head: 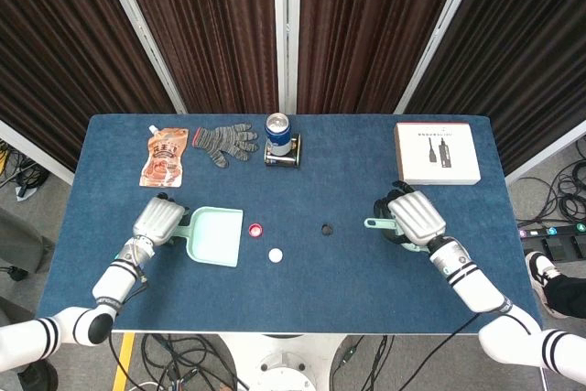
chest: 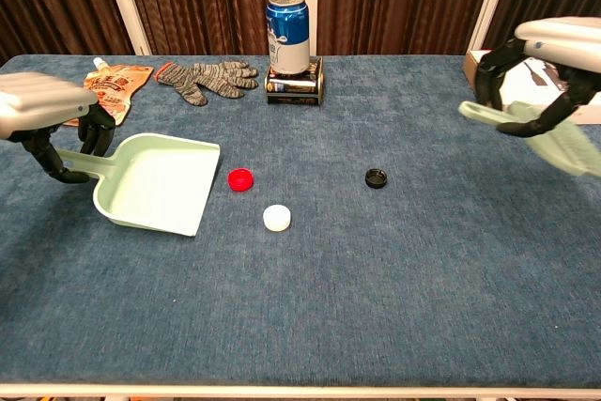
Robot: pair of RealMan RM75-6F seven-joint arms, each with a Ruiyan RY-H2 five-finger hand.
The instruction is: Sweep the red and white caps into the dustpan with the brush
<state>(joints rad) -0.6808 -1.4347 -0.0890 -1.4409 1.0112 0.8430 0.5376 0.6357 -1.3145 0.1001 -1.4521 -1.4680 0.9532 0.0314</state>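
A red cap [head: 255,228] [chest: 241,178] and a white cap [head: 275,254] [chest: 276,218] lie on the blue table just right of the pale green dustpan [head: 215,236] [chest: 161,184]. My left hand [head: 157,221] [chest: 42,110] grips the dustpan's handle and tilts the pan toward the caps. My right hand [head: 414,218] [chest: 547,53] holds the pale green brush [head: 377,223] [chest: 535,132] above the table, right of the caps. The brush's bristles show only in the chest view.
A black cap [head: 326,228] [chest: 376,177] lies between the caps and my right hand. At the back stand a blue can [head: 278,133] on a small box, a grey glove [head: 226,142], an orange pouch [head: 165,157] and a white box [head: 437,154].
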